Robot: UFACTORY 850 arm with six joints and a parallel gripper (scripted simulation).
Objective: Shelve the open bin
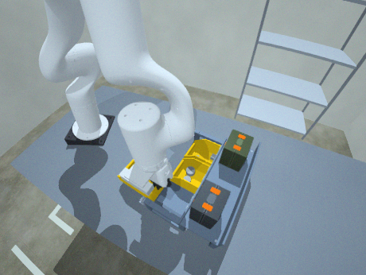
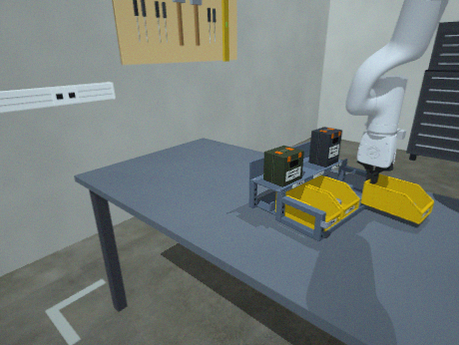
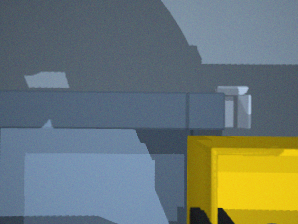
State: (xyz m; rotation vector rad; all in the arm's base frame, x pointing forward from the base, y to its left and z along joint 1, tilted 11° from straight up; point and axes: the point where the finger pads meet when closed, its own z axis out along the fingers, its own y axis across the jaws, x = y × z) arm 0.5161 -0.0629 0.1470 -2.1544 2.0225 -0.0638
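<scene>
My gripper (image 1: pixel 162 185) (image 2: pixel 373 179) (image 3: pixel 209 218) is shut on the rear wall of the yellow open bin (image 1: pixel 153 194) (image 2: pixel 394 201) (image 3: pixel 255 190). The bin hangs just above the table, in front of the grey shelf (image 1: pixel 228 177) (image 2: pixel 304 205) (image 3: pixel 100 110). It looks nearly level, open front away from the shelf. Its parts cannot be made out. On the shelf, two yellow bins (image 1: pixel 208 148) (image 2: pixel 344 188) stand side by side; a round grey part (image 1: pixel 190 171) lies in one. The gap (image 1: pixel 175 202) is beside them, at the shelf's end.
A green box (image 1: pixel 236 151) (image 2: pixel 283 167) and a dark grey box (image 1: pixel 210 204) (image 2: pixel 325 147) stand on the board above the row. The shelf's end rail is close to the held bin in the wrist view. The table (image 1: pixel 298 199) (image 2: pixel 190 174) bears the shelf.
</scene>
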